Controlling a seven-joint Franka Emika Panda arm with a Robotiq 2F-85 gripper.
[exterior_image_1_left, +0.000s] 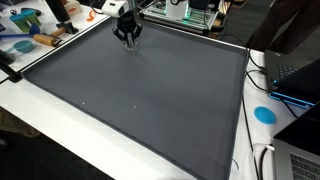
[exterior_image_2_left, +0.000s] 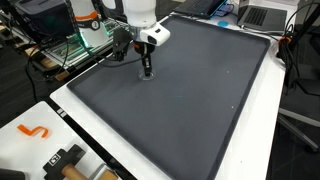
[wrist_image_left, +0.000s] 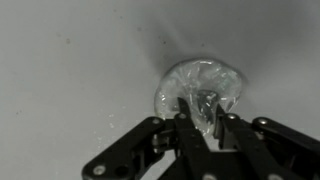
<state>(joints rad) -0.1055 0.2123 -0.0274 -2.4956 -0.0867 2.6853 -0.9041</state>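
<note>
Clearly, we saw our gripper (wrist_image_left: 205, 122) closing on one clear crumpled wrapper (wrist_image_left: 200, 80) (just one) on the mat (exterior_image_1_left: 140, 90).

Plain dark grey mat (exterior_image_1_left: 140, 90), no pattern, white table (exterior_image_1_left: 45, 100) rim around it. The gripper (wrist_image_left: 205, 125) is black, the plastic (wrist_image_left: 200, 80) clear with whitish glints. Also a blue disc (exterior_image_1_left: 264, 114) and orange hook (exterior_image_2_left: 35, 131).
</note>
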